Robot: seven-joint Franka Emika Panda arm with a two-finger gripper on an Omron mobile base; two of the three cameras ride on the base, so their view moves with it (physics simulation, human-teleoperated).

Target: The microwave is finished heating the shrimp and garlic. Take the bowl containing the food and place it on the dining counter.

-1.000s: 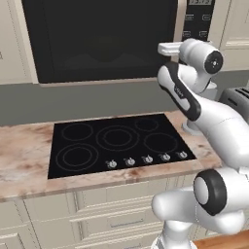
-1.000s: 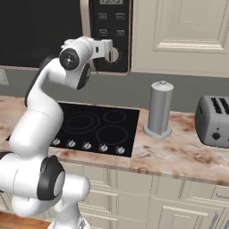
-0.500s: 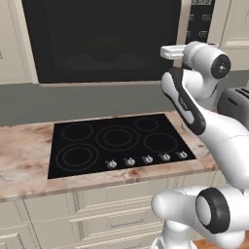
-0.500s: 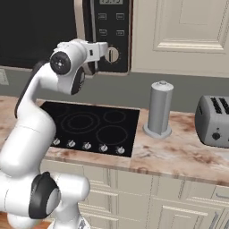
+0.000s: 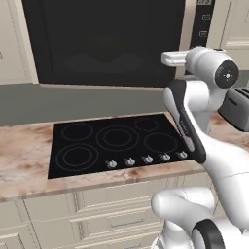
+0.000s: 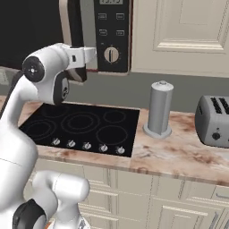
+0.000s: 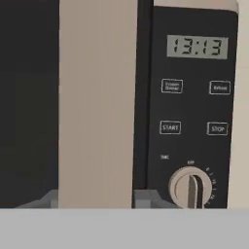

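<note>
A pinkish-brown marbled counter (image 5: 24,160) is running along the wall under beige cabinets, carrying a black cooktop (image 5: 116,143) with a row of small knobs along its front edge. To the right of the cooktop in the right base view, a grey cylindrical canister (image 6: 159,108) is standing upright on the stone, and a grey toaster (image 6: 214,120) is sitting further right, well apart from it. Above the cooktop the microwave (image 5: 104,41) is hanging built into the wall, its dark glass door slightly open, with a tan vertical handle (image 7: 97,104) and a black control panel (image 7: 193,104) to the right of it. The panel is showing a digital clock, START and STOP buttons and a round knob (image 7: 190,187) at the bottom. The bowl with the food cannot be made out through the dark glass. The white arm is rising from the base and bending so that its hand is reaching out level at the height of the microwave's lower right corner. The gripper (image 6: 89,56) is pointing straight at the handle, the two finger tips (image 7: 146,199) standing either side of the handle's lower end, so the jaws are closing around the handle, though whether the pads are pressing it cannot be told.
</note>
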